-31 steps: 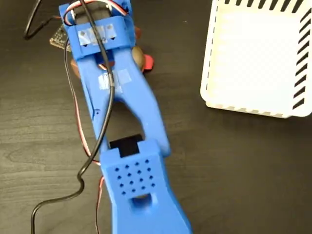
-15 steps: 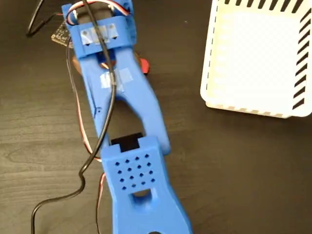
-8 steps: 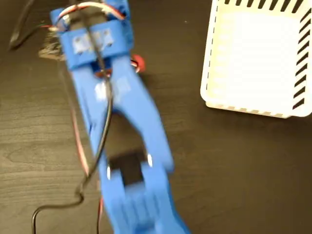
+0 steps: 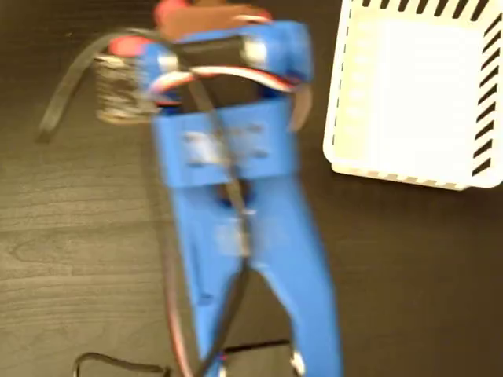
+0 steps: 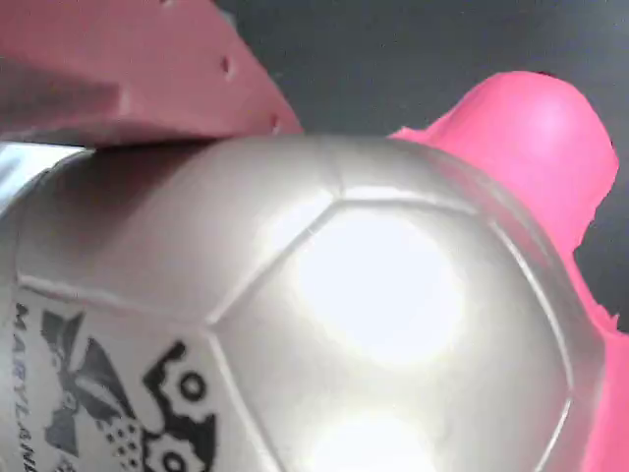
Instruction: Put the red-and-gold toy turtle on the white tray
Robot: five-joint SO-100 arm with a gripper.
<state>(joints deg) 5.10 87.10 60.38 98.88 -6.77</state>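
1. In the fixed view, a blue robot arm (image 4: pixel 244 236) reaches up the middle of a dark wood-grain table (image 4: pixel 409 275), from the bottom edge toward the top edge. The picture is blurred.
2. The claw (image 4: pixel 208 16) sits at the arm's far end, close to the top edge of the table, and is mostly hidden under the wrist.
3. The red-and-gold toy turtle (image 5: pixel 344 315) fills the wrist view: a shiny domed shell with a dark printed logo at lower left, and a pink limb or head at upper right.
4. A pink claw finger (image 5: pixel 138 69) lies flat against the shell's upper left side. The other finger is out of sight, so I cannot tell for certain whether the claw is clamped on the turtle, though it looks likely.
5. In the fixed view, red parts of the turtle and a tan edge of its shell show around the claw and wrist.
6. The white tray (image 4: pixel 338 118) occupies the table's top right corner, to the right of the claw and well apart from it. It looks empty.
7. Judging from this, the coming move is a sideways carry rightward, across the tray's left rim.
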